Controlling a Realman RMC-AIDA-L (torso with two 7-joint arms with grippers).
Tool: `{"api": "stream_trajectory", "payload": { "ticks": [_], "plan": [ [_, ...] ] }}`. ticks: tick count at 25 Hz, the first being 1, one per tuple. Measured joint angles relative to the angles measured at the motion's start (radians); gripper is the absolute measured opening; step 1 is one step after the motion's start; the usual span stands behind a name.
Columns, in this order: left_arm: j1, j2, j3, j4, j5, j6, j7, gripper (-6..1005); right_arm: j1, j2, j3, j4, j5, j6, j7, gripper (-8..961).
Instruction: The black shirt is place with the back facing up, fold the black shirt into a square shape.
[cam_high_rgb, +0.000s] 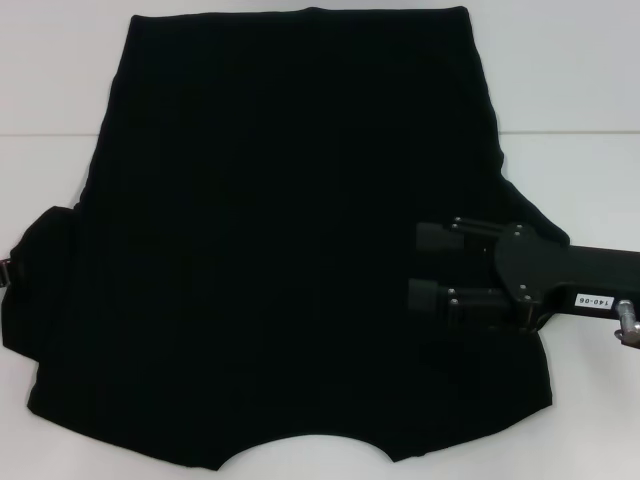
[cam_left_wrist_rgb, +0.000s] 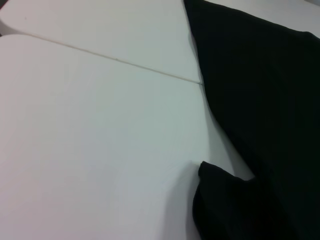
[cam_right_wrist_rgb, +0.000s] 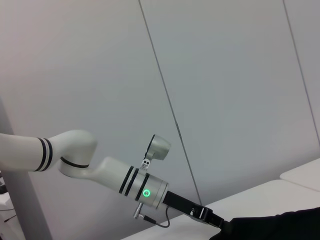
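Over the black shirt (cam_high_rgb: 290, 240), the right gripper (cam_high_rgb: 428, 268) hovered with fingers parted, empty, pointing leftward; the sleeve beneath lay nearest this arm.

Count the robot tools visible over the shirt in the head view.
1. The right tool hovers open over the black shirt, on its right side. The left tool isn't clearly visible; it may be hidden at the shirt's left edge.

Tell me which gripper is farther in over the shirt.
The right gripper: its open jaws hang over the shirt's right half, well inside the edge. The left gripper shows only at the left sleeve's outer edge.
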Motion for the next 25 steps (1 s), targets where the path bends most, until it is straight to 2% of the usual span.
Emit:
{"api": "stream_trajectory", "payload": {
  "ticks": [4,7,14,25],
  "plan": [
    [0.001,0.001,-0.001,0.001,0.0,-0.01,0.001,71,-0.005,0.0,0.0,0.003,0.019,0.001,0.0,884],
    [0.001,0.004,-0.006,0.009,0.0,-0.01,0.002,24,-0.007,0.003,0.0,0.005,0.029,0.005,0.0,883],
    [0.019,0.005,-0.018,0.053,0.0,-0.011,-0.004,27,0.002,0.015,0.0,0.009,0.039,0.03,-0.007,882],
    [0.047,0.008,-0.023,0.088,0.0,-0.01,-0.016,31,0.018,0.018,0.0,0.03,0.042,0.053,-0.01,884]
  ]
}}
